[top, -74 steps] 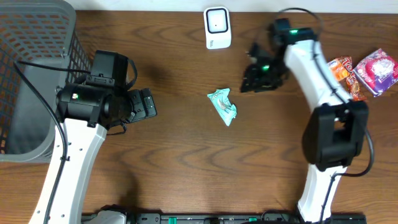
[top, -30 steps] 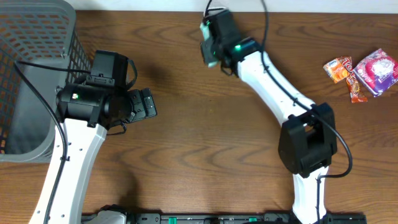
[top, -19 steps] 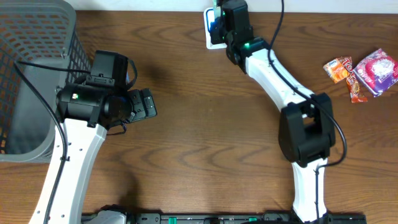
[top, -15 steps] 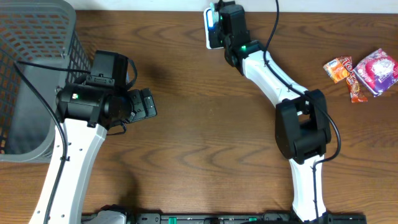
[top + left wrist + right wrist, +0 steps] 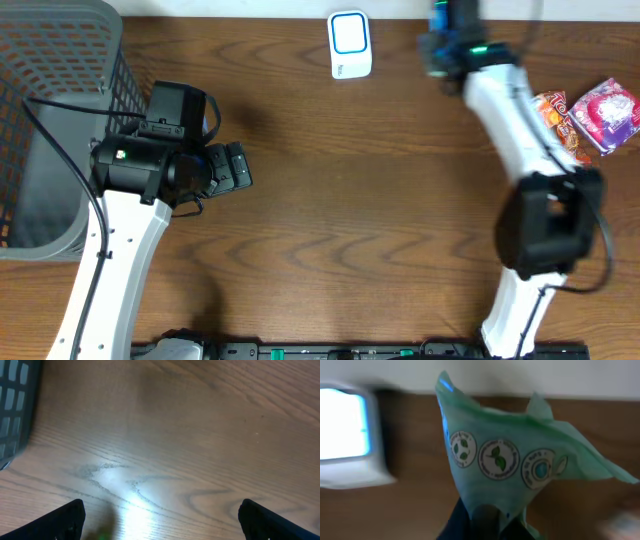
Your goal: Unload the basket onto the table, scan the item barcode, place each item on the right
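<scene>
Right hand (image 5: 485, 522) of mine pinches the green packet (image 5: 510, 470): round leaf emblems show, their lettering too blurred to read; the scanner (image 5: 345, 445), probably, is cut off at the edge.

Brown wood-grain counter (image 5: 360, 230): broad bare stretch between the two arms, centre to near edge.

Far left corner blocked by the tall grey mesh basket (image 5: 50, 90); the black-and-white left arm (image 5: 130, 230) stands just beside its wall.

Far edge, middle: small white scanner box (image 5: 350, 45), bare wood either side.

White right arm (image 5: 510, 110) spans near edge to far edge; its right fingers (image 5: 455, 527) pinch a pale green plastic packet (image 5: 510, 465) to the right of the scanner.

Right edge: orange snack packet (image 5: 548, 110) and pink packet (image 5: 606, 115), close together.

Between the wide-spread left fingers (image 5: 65, 520): bare wood.
</scene>
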Tool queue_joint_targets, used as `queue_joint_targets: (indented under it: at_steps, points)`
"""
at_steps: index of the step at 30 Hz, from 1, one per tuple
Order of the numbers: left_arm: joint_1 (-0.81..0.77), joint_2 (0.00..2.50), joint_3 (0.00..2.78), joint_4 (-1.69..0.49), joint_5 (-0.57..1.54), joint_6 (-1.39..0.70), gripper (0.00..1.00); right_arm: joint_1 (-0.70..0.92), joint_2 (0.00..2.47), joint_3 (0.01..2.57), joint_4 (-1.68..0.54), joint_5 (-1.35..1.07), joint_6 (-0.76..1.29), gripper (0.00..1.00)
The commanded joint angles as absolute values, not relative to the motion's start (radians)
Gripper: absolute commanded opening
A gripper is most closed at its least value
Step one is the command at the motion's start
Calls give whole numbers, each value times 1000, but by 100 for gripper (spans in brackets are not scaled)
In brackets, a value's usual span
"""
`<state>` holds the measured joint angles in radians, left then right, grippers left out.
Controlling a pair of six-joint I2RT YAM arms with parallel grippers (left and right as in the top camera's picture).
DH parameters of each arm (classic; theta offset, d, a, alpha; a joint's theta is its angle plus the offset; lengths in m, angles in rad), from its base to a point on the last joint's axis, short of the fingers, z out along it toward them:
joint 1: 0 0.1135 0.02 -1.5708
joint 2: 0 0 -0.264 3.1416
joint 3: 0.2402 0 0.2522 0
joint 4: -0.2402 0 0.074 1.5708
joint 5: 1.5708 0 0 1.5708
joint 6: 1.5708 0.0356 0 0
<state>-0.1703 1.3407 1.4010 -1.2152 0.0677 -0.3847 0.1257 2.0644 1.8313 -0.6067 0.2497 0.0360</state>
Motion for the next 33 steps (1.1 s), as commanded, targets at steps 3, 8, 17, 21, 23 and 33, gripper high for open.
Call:
queue_joint_targets:
  at_steps: [3,8,17,21,23,33]
  points:
    - [-167,1345,1402,-1218,51,-375,98,-31,2061,1830,-806,413,-185,1]
    - [-167,1345,1402,-1218,51,-376,98,-168,2070,1789,-832,284,-164,2]
    - [-167,1345,1402,-1218,51,-376,98,-305,2070,1705,-832,252,-170,68]
    - [-167,1345,1402,-1218,51,-376,98,-327,2068,1702,-833,253,-141,99]
    - [-167,1345,1402,-1219,51,-376,98,-327,2054,1702,-834,252,-110,99]
    - [-167,1345,1402,-1218,51,-376,98,-299,1736,1702,-876,6,37,99]
